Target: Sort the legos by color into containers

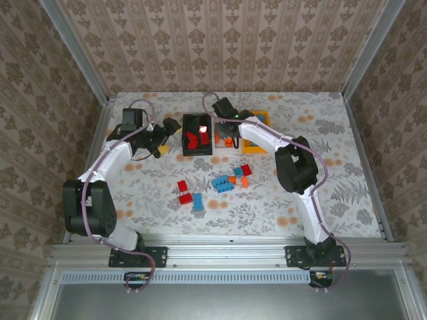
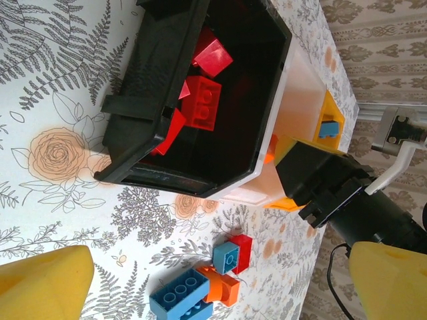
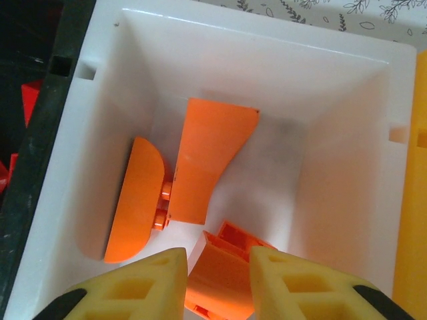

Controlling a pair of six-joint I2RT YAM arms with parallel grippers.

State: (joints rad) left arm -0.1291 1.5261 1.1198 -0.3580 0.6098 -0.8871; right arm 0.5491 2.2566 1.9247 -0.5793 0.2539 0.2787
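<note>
Released an orange brick [image 3: 221, 283] from the opening right gripper [image 3: 217, 257], over the white bin [image 3: 267, 87], with three orange pieces [image 3: 203, 167] lying in it. Judged as the drop-off step; next called for lifting clear. Held the left gripper [image 2: 217, 267] spread wide and empty beside the black bin [image 2: 143, 73] of red bricks [image 2: 200, 107]. Noted loose bricks [image 1: 213, 183], red, blue and orange, at frame centre. Found no readable writing.

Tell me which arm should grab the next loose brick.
Left. The left gripper is open and empty beside the black bin; the right gripper is over the white bin, jaws still opening, holding nothing.
</note>
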